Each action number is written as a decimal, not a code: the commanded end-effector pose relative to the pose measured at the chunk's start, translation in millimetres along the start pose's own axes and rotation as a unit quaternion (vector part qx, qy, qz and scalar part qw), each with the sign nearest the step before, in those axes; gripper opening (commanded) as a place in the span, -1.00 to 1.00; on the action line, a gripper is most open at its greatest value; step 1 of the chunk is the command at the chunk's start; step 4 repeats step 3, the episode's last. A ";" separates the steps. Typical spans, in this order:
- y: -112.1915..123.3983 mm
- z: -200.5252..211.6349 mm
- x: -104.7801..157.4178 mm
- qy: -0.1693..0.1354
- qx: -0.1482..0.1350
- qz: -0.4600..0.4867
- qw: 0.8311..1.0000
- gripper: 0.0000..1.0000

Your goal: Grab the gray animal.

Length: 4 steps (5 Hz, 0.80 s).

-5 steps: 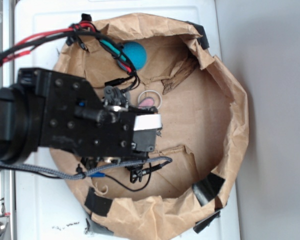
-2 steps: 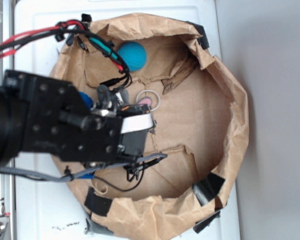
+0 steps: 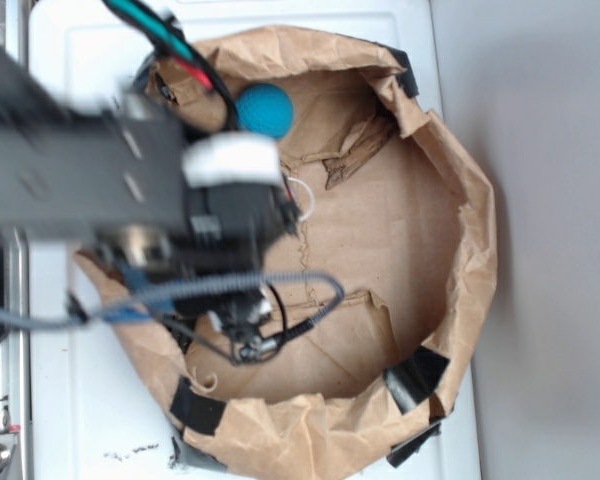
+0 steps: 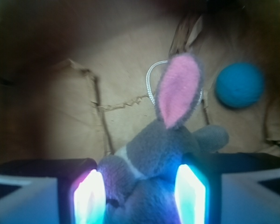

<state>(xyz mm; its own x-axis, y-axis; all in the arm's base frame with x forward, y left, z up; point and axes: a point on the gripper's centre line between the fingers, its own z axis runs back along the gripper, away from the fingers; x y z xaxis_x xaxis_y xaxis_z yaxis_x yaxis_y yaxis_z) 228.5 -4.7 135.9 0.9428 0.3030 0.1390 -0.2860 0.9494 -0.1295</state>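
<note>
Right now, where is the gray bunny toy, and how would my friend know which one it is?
Look inside the big brown paper tub. In the wrist view, the gray animal sits between the two glowing fingers of the gripper, with the white string loop behind it. It is fuzzy and gray with a tall pink ear, unlike the round teal ball off to one side.

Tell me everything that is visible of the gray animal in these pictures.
The gray animal is a small plush toy of soft, fuzzy gray fabric. One long ear with a pink inner face stands up from it, and a stubby gray limb sticks out to its right in the wrist view. A pale band crosses its body. It sits between the two glowing jaws of the gripper, which press against it on both sides. Its lower part is cut off by the picture edge. In the exterior view the arm hides it.
</note>
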 end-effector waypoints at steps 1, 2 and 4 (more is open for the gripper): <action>8.1 29.4 14.8 -0.036 -0.019 0.012 0.999 -1.00; 5.5 35.7 18.2 -0.049 -0.012 -0.024 0.998 -1.00; -7.9 27.1 12.6 -0.083 0.094 -0.044 0.991 -1.00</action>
